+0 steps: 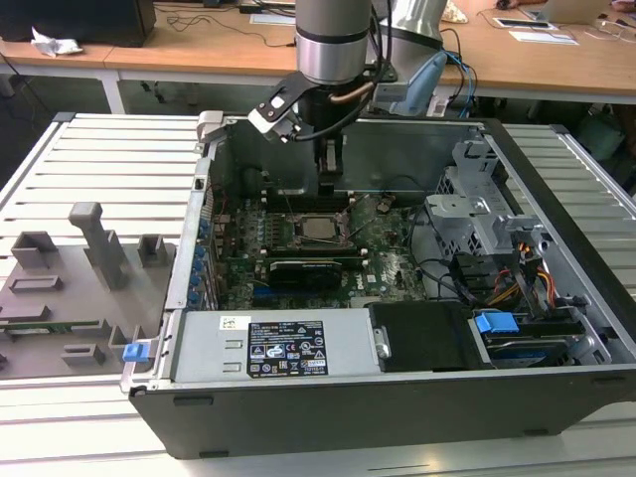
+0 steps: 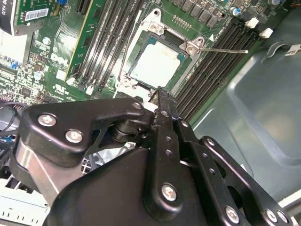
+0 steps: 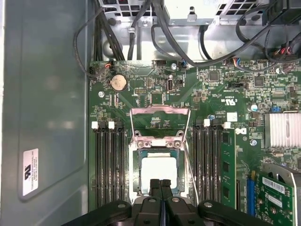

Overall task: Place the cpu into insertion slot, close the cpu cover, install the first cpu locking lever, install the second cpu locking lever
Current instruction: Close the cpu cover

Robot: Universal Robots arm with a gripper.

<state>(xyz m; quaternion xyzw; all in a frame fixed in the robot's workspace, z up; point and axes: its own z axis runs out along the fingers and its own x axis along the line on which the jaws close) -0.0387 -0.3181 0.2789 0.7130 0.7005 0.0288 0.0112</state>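
Observation:
The cpu (image 3: 159,169) (image 2: 154,62) lies flat in the insertion slot (image 3: 136,172), its silver top bare. The cpu cover (image 3: 160,111) is swung back on its hinge beyond the slot, and green board shows through its window. A thin wire locking lever (image 2: 225,49) (image 3: 190,165) stands loose beside the slot, and another one (image 2: 129,47) runs along the opposite side. My gripper (image 3: 160,184) (image 2: 159,93) (image 1: 331,189) hangs just over the cpu's near edge, fingers shut together with nothing between them. In the exterior view the cpu (image 1: 318,229) sits right below the arm.
Long black memory slots (image 3: 109,165) (image 3: 207,165) flank the socket. A long black card (image 1: 303,270), the power supply (image 1: 268,348), a grey drive cage (image 1: 477,214) and loose cables (image 1: 497,283) crowd the case. A grey fixture tray (image 1: 70,288) lies at the exterior view's left.

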